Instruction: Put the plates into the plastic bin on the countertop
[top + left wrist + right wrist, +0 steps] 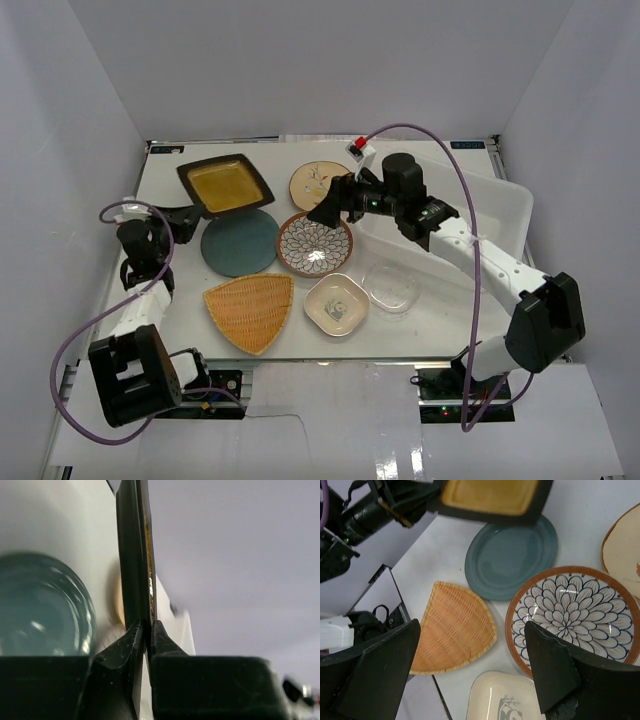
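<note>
My left gripper (192, 214) is shut on the near left edge of the black-rimmed yellow square plate (225, 185) and holds it tilted above the table; the left wrist view shows its fingers (134, 640) clamped on the dark rim (134, 555). My right gripper (324, 211) is open and empty, hovering over the petal-patterned plate (315, 243), whose rim shows between its jaws in the right wrist view (572, 615). The teal plate (240, 242), cream bird plate (320, 183), orange woven triangular plate (250, 310), small white square plate (337, 303) and clear glass dish (390, 287) lie on the countertop (175, 170). The plastic bin (505, 205) stands at the right.
White walls close in the table on three sides. The right arm stretches diagonally across the bin. A purple cable arcs over the bin, and another loops by the left arm at the table's left edge.
</note>
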{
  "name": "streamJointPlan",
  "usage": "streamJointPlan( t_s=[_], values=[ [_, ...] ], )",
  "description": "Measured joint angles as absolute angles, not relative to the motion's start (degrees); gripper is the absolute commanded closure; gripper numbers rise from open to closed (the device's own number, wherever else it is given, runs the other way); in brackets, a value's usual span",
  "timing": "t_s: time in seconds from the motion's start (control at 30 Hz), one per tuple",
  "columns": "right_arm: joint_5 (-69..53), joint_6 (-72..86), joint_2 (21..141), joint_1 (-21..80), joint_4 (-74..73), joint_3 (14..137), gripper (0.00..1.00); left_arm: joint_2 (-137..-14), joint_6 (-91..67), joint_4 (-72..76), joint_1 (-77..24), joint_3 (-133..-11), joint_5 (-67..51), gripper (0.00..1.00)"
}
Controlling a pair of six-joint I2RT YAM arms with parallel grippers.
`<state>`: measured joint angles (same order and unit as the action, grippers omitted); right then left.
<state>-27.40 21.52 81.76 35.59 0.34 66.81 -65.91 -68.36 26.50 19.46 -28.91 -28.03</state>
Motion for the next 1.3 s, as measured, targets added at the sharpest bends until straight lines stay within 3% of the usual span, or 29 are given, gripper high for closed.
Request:
streamJointPlan(
  t_s=[0.3,0.53,0.6,0.67,0.7,0.73,0.8,0.83,0.87,0.9,0.93,0.97,1.0,1.1,1.3],
  values=[
    [-23.99,28.6,91.81,30.24,0.97,74.35,0.1,-65.95,-74.06,33.26,7.55,-29.45,-42.87,1.0],
    [-24.14,32.84,92.31,26.13,2.98,69.71,0.1,-66.59,-79.64,42.59,1.54,-29.43,-45.67,1.0],
    [-26.17,35.48,91.96,26.33,6.83,66.22,0.03,-67.46,-80.88,45.21,-0.03,-29.43,-46.17,1.0],
    [-28.69,38.19,91.29,26.41,11.9,61.82,0.23,-68.88,-81.65,46.74,-1.13,-29.43,-46.72,1.0],
    [-29.82,39.38,91.07,26.44,13.69,60.38,0.37,-69.63,-82.02,47.03,-1.63,-29.43,-46.98,1.0],
    [-30.89,40.66,90.87,26.44,15.2,59.37,0.64,-70.19,-82.17,47.09,-2.09,-29.43,-47.18,1.0],
    [-31.9,44.8,90.15,26.15,17.32,58.19,0.83,-70.72,-81.54,46.26,-2.39,-29.39,-47.35,1.0],
    [-32.67,46.61,89.38,25.47,18.59,58.04,0.92,-70.87,-80.99,45.71,-2.02,-29.36,-46.89,0.96],
    [-32.82,48.51,88.23,25.21,19.68,58.0,0.92,-70.98,-80.4,45.04,-2.0,-29.36,-46.78,0.75],
    [-31.86,49.34,86.89,25.21,19.86,57.87,0.92,-70.89,-79.5,44.73,-2.11,-29.45,-47.2,0.65],
    [-31.16,49.19,85.45,25.17,19.86,57.32,0.92,-70.35,-79.2,43.55,-2.5,-30.17,-47.31,0.49],
    [-30.81,48.73,84.2,25.1,19.97,56.73,0.92,-69.91,-78.13,42.02,-2.79,-31.18,-47.53,0.48],
    [-30.33,48.14,83.22,24.69,19.9,56.27,0.92,-69.3,-76.77,39.18,-3.01,-32.82,-47.46,0.36],
    [-30.28,47.07,80.36,22.81,18.92,54.46,0.92,-67.57,-69.6,30.0,-3.29,-37.82,-46.85,0.23],
    [-30.02,44.91,72.25,6.72,10.98,53.45,0.92,-65.06,-50.65,7.57,-3.33,-46.17,-38.46,0.17]
  ],
)
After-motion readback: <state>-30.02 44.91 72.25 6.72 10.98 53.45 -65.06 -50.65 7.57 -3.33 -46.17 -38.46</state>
